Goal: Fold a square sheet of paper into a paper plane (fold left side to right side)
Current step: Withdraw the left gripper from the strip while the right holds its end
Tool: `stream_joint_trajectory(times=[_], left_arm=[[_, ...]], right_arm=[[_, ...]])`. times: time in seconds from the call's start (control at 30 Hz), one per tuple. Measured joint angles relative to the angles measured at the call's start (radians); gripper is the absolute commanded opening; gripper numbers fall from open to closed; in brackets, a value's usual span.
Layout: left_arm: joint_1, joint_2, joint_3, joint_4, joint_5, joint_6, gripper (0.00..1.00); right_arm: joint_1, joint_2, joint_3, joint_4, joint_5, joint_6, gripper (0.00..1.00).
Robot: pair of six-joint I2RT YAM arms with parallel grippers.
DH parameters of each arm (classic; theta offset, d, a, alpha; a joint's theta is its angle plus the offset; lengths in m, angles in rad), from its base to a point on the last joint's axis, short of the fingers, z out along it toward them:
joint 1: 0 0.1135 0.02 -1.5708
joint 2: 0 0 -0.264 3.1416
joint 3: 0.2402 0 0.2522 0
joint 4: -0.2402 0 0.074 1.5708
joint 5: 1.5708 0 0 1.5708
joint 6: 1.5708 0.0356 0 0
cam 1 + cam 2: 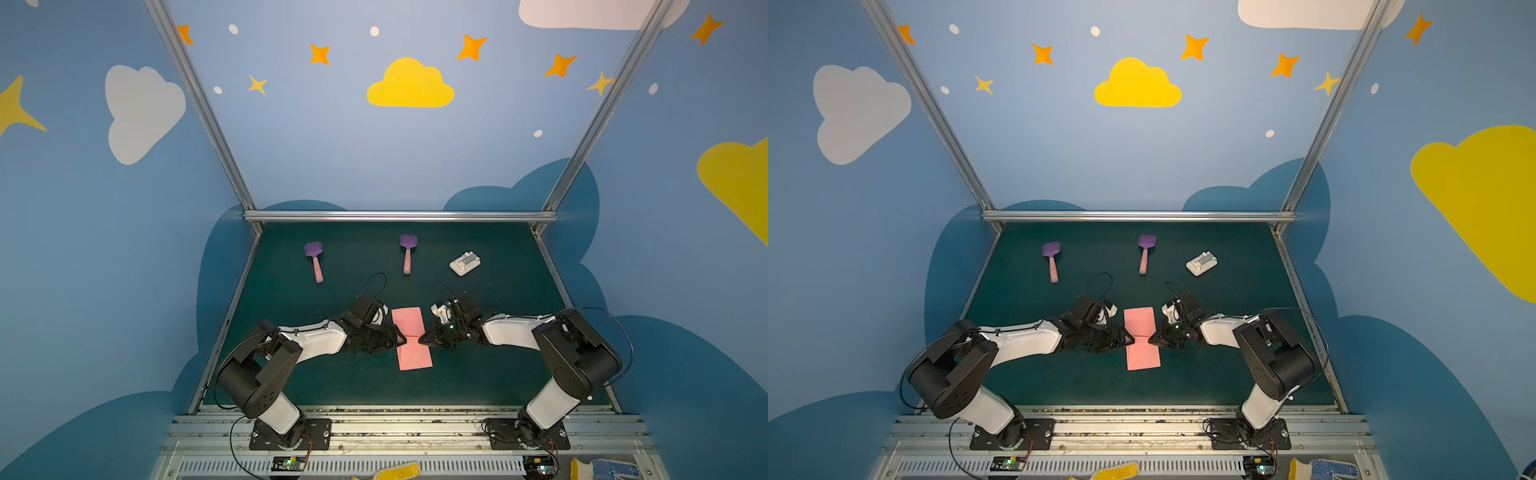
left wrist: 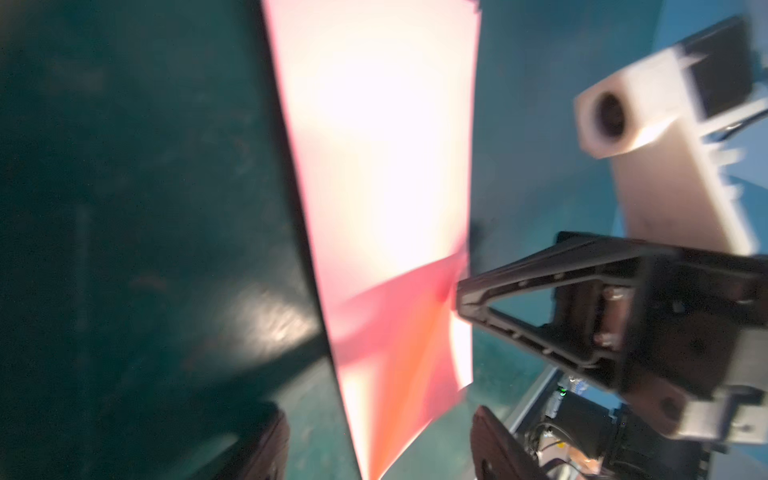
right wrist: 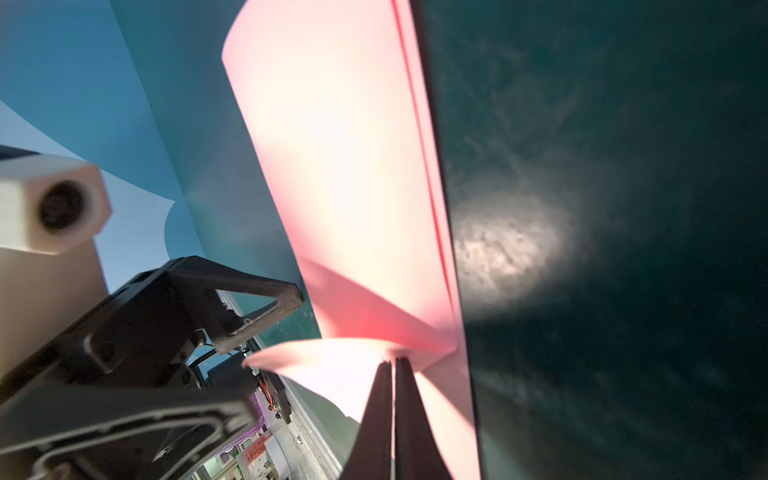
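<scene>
- My right jaws are pinching the right edge of the square sheet of paper [image 1: 407,322], middle of the surface [image 1: 332,386].
- My left jaws are gaping wide around its left edge.

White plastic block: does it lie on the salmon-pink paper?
No, the white plastic block sits on bare green mat, apart from the salmon-pink paper.

Green table [image 1: 498,357] carries paper [image 1: 408,322], spatulas [image 1: 316,266] [image 1: 407,255], block [image 1: 464,263].

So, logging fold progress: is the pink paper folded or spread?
Folded: the paper is a long rectangle, two layers showing along one edge.
</scene>
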Motion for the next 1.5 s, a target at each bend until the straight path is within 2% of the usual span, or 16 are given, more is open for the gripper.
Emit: stream_joint_trajectory(times=[0.3, 0.6, 0.83, 1.03, 1.13, 1.2, 1.27, 1.37, 1.5], left_arm=[[0.0, 0.09, 0.064, 0.061, 0.038, 0.01, 0.7], [0.025, 0.172, 0.087, 0.2, 0.103, 0.0, 0.67], [0.039, 0.202, 0.084, 0.246, 0.128, -0.009, 0.48], [0.04, 0.203, 0.058, 0.245, 0.126, -0.019, 0.17], [0.04, 0.203, 0.056, 0.236, 0.12, -0.024, 0.08], [0.04, 0.2, 0.059, 0.219, 0.112, -0.025, 0.04], [0.04, 0.184, 0.067, 0.168, 0.092, -0.019, 0.04], [0.042, 0.116, 0.103, 0.025, 0.027, 0.012, 0.04], [0.043, -0.016, 0.244, -0.238, -0.12, 0.095, 0.04]], right_arm=[[-0.001, 0.02, -0.01, 0.036, -0.005, 0.003, 0.0], [-0.003, 0.03, -0.013, 0.058, -0.009, 0.003, 0.0], [-0.003, 0.031, -0.013, 0.06, -0.01, 0.003, 0.0], [-0.005, 0.036, -0.013, 0.067, -0.02, 0.003, 0.0], [-0.006, 0.037, -0.013, 0.068, -0.027, 0.004, 0.0], [-0.006, 0.031, -0.013, 0.064, -0.031, 0.006, 0.0], [-0.006, 0.011, -0.013, 0.04, -0.029, 0.007, 0.0], [-0.016, -0.071, -0.013, -0.019, -0.024, 0.004, 0.0], [-0.068, -0.246, -0.026, -0.074, -0.019, -0.002, 0.0]])
